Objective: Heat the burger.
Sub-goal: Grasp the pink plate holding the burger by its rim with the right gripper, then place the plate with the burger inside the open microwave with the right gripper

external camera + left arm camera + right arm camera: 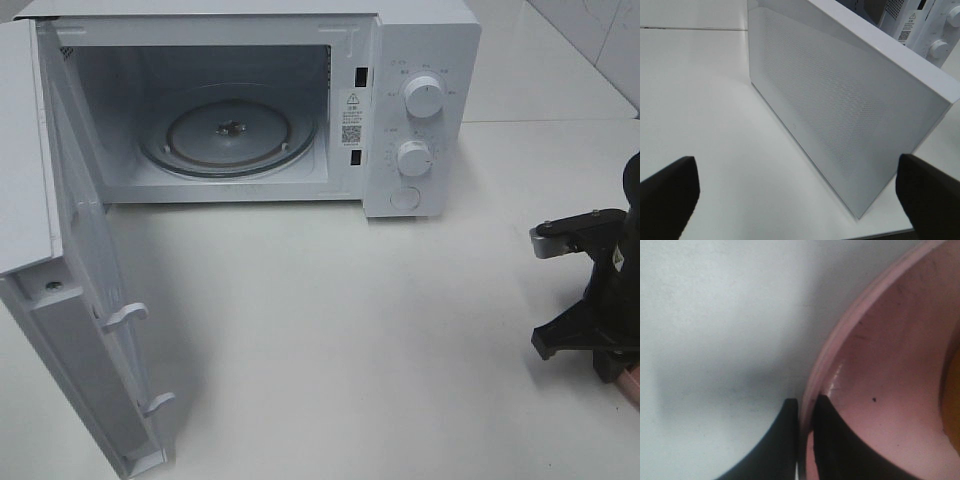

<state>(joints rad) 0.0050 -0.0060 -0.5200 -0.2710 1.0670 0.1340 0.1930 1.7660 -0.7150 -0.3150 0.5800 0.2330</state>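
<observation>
table [400,330]: white and flat, carrying everything in view.
microwave [455,60]: white, standing at the far side of the table, its cavity open toward the high camera.
door [85,300]: swung fully open to the left of the cavity, inner face with two latch hooks turned to the middle of the table; the left wrist view looks at its dotted outer face.
glass tray [230,135]: round and clear, lying flat on the cavity floor with nothing on it.
right arm [600,300]: black, at the right edge of the high view, well apart from the microwave, bent down toward the table.
plate [880,370]: pink and round, on the table at the right edge beside the right arm; only part of its rim and inner slope shows.
left gripper [800,200]: released, black fingers [670,195] spread wide, nothing between them, just in front of the door's outer face.
right gripper [802,440]: clenched on the plate's rim, one finger outside and one inside.
burger [954,390]: only a golden-brown sliver at the border of the right wrist view, on the plate, outside the microwave.
knobs [424,100]: two white dials, one above the other on the microwave's front panel, right of the cavity.
</observation>
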